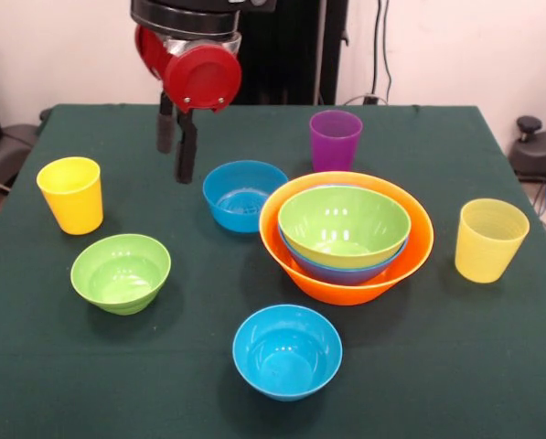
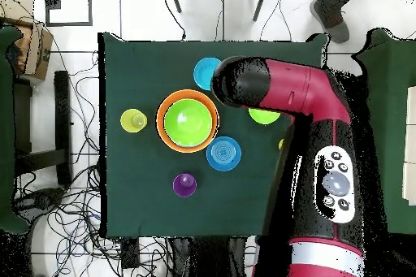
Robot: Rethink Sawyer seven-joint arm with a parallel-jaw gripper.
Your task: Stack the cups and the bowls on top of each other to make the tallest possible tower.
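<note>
The tower is a big orange bowl [image 1: 295, 251] right of centre, with a large blue bowl [image 1: 341, 272] and a medium green bowl [image 1: 344, 224] nested inside. From overhead the orange bowl [image 2: 163, 119] rings the green one [image 2: 188, 122]. Loose around it are a small blue bowl [image 1: 243, 195], another small blue bowl [image 1: 286, 351], a small green bowl [image 1: 121, 273], a yellow cup [image 1: 71, 194], a purple cup [image 1: 335, 139] and a ribbed pale yellow cup [image 1: 489, 240]. My gripper [image 1: 176, 163] hangs open and empty above the table at the back left, between the yellow cup and the nearer blue bowl.
In the overhead view the red arm [image 2: 317, 127] covers the gripper and most of the small green bowl [image 2: 264, 116]. The dark green table cloth [image 1: 437, 366] spans the whole table. Cables lie on the floor around it.
</note>
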